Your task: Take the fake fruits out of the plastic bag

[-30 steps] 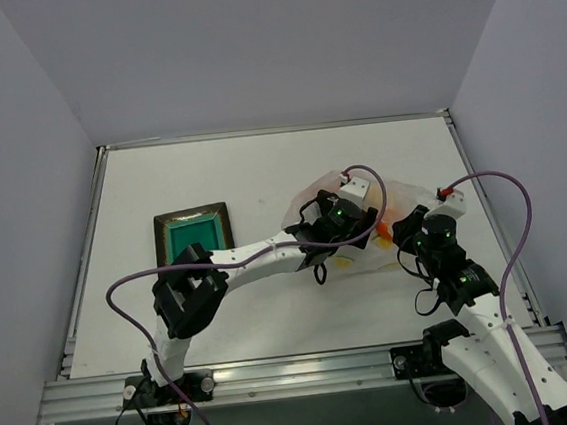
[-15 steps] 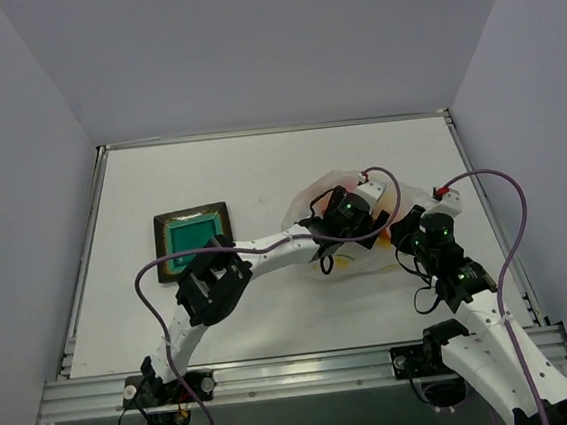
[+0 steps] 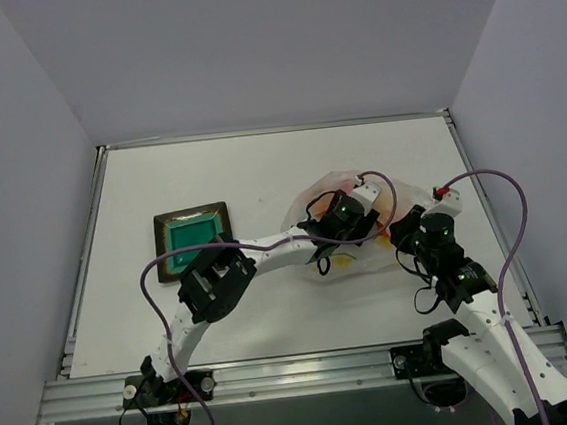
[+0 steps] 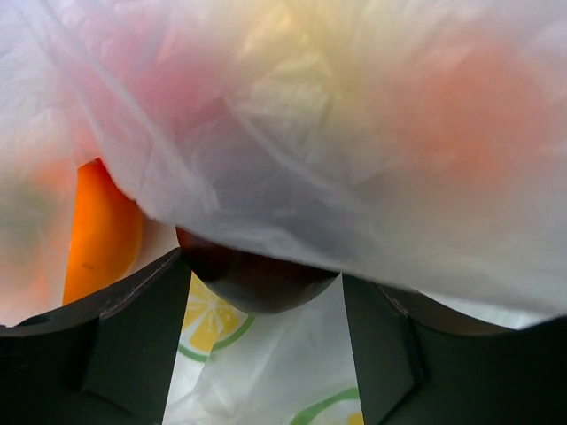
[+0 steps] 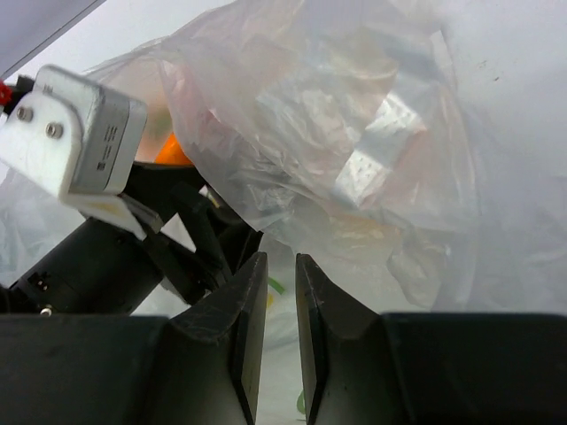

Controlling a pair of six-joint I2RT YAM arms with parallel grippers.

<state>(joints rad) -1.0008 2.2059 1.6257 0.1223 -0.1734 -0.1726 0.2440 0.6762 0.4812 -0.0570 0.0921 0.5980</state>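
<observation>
one clear crinkly plastic bag (image 5: 354,115), lemon-slice print

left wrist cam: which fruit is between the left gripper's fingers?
The dark reddish-brown round fruit, in the gap between the left gripper's fingers under the plastic bag's fold. The orange fruit sits outside the picture-left finger.

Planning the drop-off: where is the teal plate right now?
Top view: the teal plate lies on the table's left half, left of the plastic bag, with the left arm's elbow at its near right corner.
</observation>
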